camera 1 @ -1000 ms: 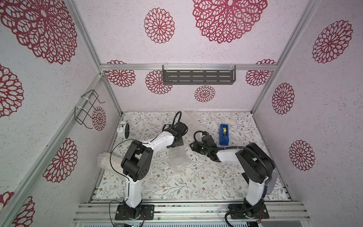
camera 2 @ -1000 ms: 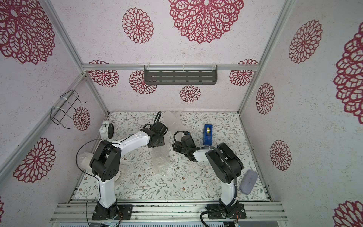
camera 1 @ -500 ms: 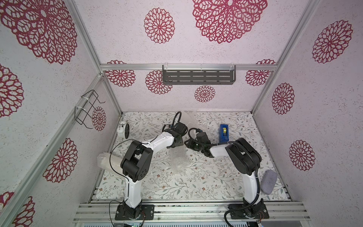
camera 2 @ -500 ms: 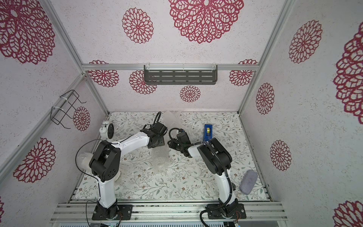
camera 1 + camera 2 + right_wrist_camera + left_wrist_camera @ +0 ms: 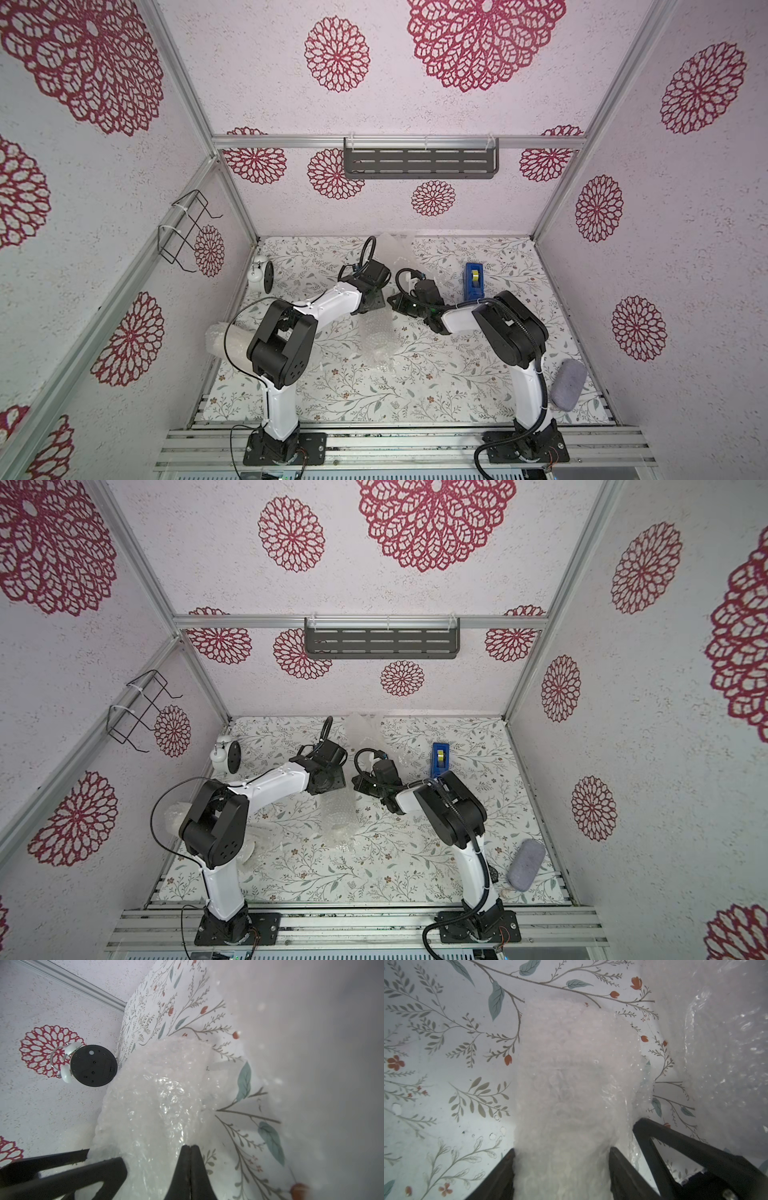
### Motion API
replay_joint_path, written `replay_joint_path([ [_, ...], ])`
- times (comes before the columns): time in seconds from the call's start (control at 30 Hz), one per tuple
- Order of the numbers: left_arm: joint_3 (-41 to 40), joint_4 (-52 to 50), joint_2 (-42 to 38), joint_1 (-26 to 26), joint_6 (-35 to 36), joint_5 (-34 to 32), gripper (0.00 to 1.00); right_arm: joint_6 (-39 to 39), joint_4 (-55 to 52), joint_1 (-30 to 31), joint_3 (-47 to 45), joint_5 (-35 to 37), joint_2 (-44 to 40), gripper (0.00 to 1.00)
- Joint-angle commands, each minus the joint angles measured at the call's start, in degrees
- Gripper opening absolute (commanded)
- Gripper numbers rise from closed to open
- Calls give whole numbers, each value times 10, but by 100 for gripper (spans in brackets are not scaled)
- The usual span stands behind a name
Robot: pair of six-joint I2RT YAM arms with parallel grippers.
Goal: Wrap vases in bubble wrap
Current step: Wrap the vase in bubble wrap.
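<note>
Booth with white walls printed with red rosettes, floored by a floral-patterned bench (image 5: 415, 386). At mid-bench lies a bubble wrap bundle (image 5: 376, 336), one end toward the rear edge and the other toward the front edge; its contents are not discernible. The left gripper (image 5: 562, 1153) clasps the bundle's rear end, jaws pressed on either flank. The right gripper (image 5: 190, 1148), just beside it, has its jaws fully together with the tips against the wrap; whether film is pinched between them cannot be told. A second wrapped bundle (image 5: 220, 338) lies at the left edge, and loose bubble wrap (image 5: 395, 245) at the rear edge. Also shown: a blue tape dispenser (image 5: 473, 280) right of centre toward the rear, an alarm clock (image 5: 261, 274) in the rear left corner, and a grey oblong pad (image 5: 568, 384) near the front right corner.
</note>
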Motion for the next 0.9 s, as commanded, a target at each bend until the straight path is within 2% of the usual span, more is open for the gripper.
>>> replay_joint_path([
  [0.0,-45,-10,33,16,18,39,67,-23,26,9,-1,-2,-51,0],
  [0.27,-85,49,-14,27,21,82,65,-31,36,43,-18,20,-78,0],
  [0.57,-164,175,-72,47,22,177,63,-16,56,68,-10,11,-76,0],
  [0.87,-201,207,-116,62,34,195,65,-31,35,82,-3,23,-90,0],
])
